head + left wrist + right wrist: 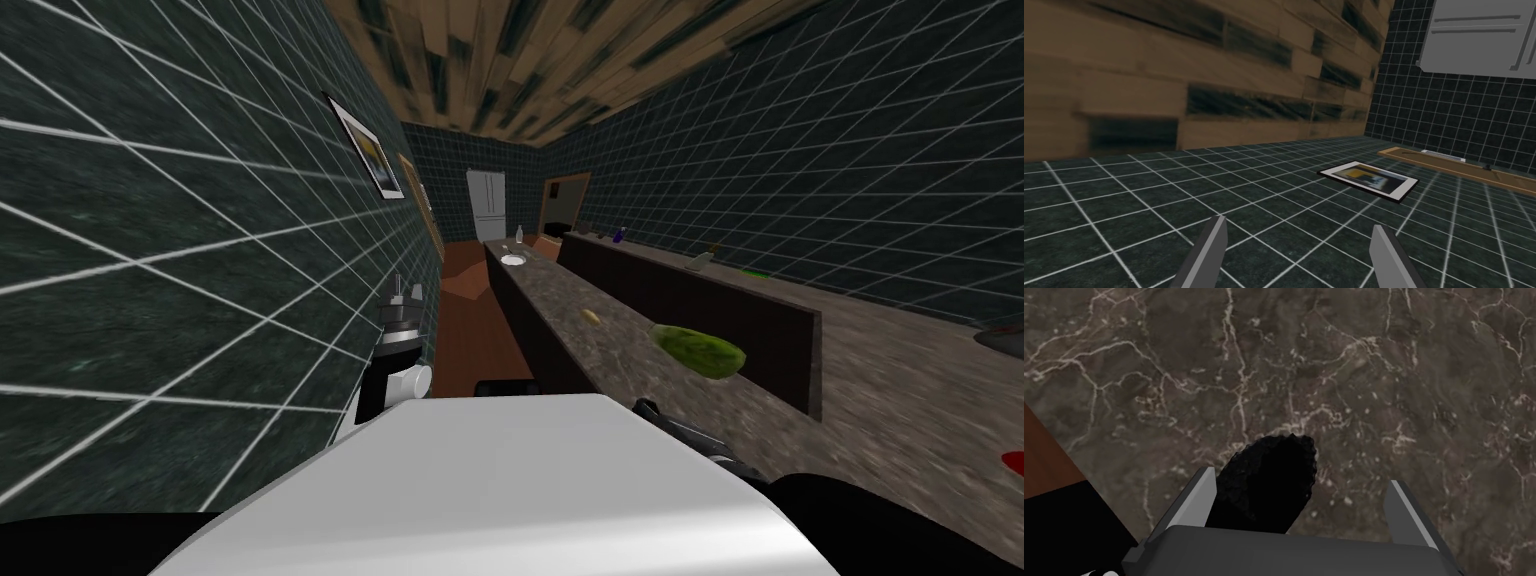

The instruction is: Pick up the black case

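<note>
The black case [1264,483], a rough-edged oval, lies flat on the dark marbled counter [1374,363]. My right gripper [1301,503] hangs open right over it. The case sits between the fingers, close against one finger [1199,498], with a wide gap to the other, and its near end is hidden behind the gripper's body. In the head view the right forearm [690,435] reaches low over the counter [600,350] beside my chest. My left gripper [405,295] is raised by the dark tiled wall, open and holding nothing [1296,255].
A green oblong thing [700,350] and a small yellowish item [592,316] lie further along the counter. A dark brown raised ledge [700,300] runs along its far side with bottles on it. The counter's edge [1054,438] is close beside the case, over brown floor.
</note>
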